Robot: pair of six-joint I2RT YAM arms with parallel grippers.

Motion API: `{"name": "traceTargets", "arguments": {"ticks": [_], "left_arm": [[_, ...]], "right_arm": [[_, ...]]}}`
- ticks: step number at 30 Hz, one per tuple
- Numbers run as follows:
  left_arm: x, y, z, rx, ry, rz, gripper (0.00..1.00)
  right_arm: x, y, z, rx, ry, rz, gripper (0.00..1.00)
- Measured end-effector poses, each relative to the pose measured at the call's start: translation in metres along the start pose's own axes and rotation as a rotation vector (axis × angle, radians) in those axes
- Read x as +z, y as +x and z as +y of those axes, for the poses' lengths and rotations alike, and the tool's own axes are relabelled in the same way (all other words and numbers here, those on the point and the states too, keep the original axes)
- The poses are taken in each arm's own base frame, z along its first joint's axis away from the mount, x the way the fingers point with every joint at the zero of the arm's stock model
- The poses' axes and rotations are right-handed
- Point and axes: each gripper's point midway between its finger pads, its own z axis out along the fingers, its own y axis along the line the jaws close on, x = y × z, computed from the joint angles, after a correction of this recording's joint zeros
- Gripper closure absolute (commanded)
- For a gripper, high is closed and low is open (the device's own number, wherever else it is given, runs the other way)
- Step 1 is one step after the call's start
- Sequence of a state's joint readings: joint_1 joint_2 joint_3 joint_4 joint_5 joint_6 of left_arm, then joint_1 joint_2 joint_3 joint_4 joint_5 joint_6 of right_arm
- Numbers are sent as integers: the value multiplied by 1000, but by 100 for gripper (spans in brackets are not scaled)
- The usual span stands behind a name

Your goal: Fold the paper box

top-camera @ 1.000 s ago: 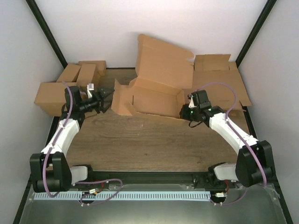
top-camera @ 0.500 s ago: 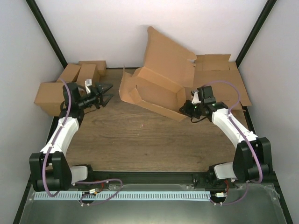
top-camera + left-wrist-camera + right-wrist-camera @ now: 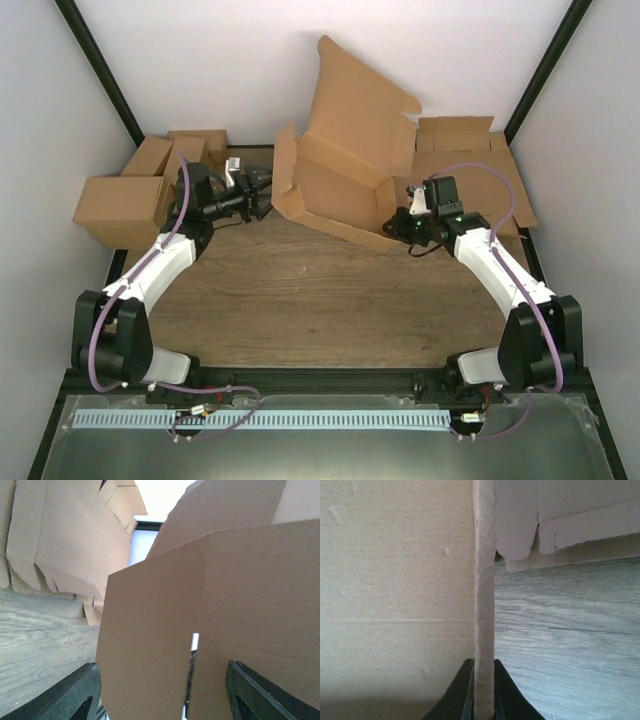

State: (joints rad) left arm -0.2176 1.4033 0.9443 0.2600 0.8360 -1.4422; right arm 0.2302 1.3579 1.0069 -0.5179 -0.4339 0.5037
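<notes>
Overhead view: the paper box (image 3: 345, 190) sits at the far middle of the table (image 3: 300, 300), half-formed and tilted, one tall flap rising toward the back wall. It lies between the cluster of cartons (image 3: 140, 185) at far left and the pile of flat sheets (image 3: 470, 170) at far right. From above you see the left gripper (image 3: 262, 185) just beside the box's left end panel, but not whether it touches. Your left wrist view settles the opening: the fingers (image 3: 75, 692) stand spread wide at the bottom corners of the frame, holding nothing, with a broad box panel (image 3: 225, 605) filling the frame ahead of them. The right gripper (image 3: 400, 228) meets the box's right near corner; overhead, its jaws are too small to read. The right wrist view shows them: the right gripper (image 3: 484, 692) is pinched closed on the thin edge of a box wall (image 3: 483, 580), which stands upright between the fingers, wood grain visible to the right.
</notes>
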Motion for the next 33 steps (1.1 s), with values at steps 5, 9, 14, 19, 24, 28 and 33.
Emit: {"name": "traceTargets", "arguments": {"ticks": [5,9,14,19,24,28,33], "left_arm": [[-1,-8,-6,13,4,-42,29],[-1,-14,-1,-4,-17,-77,31],[-1,-17,-3,-16,-8,-99,37],[14,-6,-4,7,-20,-54,43],[30,-1,-8,67,-70,-11,50],[35,-1,-10,134,-135,7,53],[41,0,10,197,-257,31,57]], "right_arm": [[0,-4,-8,-25,49,-15,99],[2,-3,-17,-34,94,-14,99],[5,-2,-23,-36,115,-7,99],[9,0,-27,-39,124,10,99],[14,2,-31,-36,138,22,99],[15,3,-32,-52,151,25,99],[18,5,-33,-87,190,23,99]]}}
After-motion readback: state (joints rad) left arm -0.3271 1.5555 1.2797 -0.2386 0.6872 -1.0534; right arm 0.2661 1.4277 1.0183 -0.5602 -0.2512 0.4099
